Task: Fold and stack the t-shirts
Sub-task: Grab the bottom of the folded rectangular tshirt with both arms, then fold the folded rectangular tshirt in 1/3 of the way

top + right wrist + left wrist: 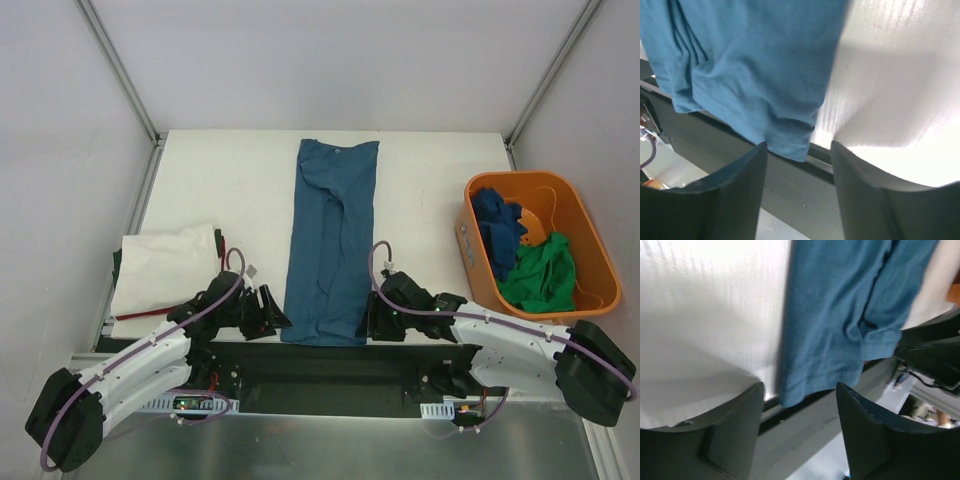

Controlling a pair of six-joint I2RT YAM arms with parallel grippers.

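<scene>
Just off the left side of the left gripper [268,312], on the table [430,190]: a folded white t-shirt [165,265], with a thin red edge [140,316] peeping from under its near side. Left gripper low at the table's near edge, jaws apart, clamped on nothing. Between its fingers [735,435] and just ahead of them, the near left corner of the blue t-shirt [330,240]. Folded lengthwise into a long strip, stretching away from both grippers towards the far edge, flat on the table. At the strip's near right corner, the right gripper [378,318], also with jaws apart and empty, hem corner just ahead of the gap. Well off to its right, an orange basket [590,250] holding a crumpled dark blue t-shirt [498,228] and a green t-shirt [545,275].
</scene>
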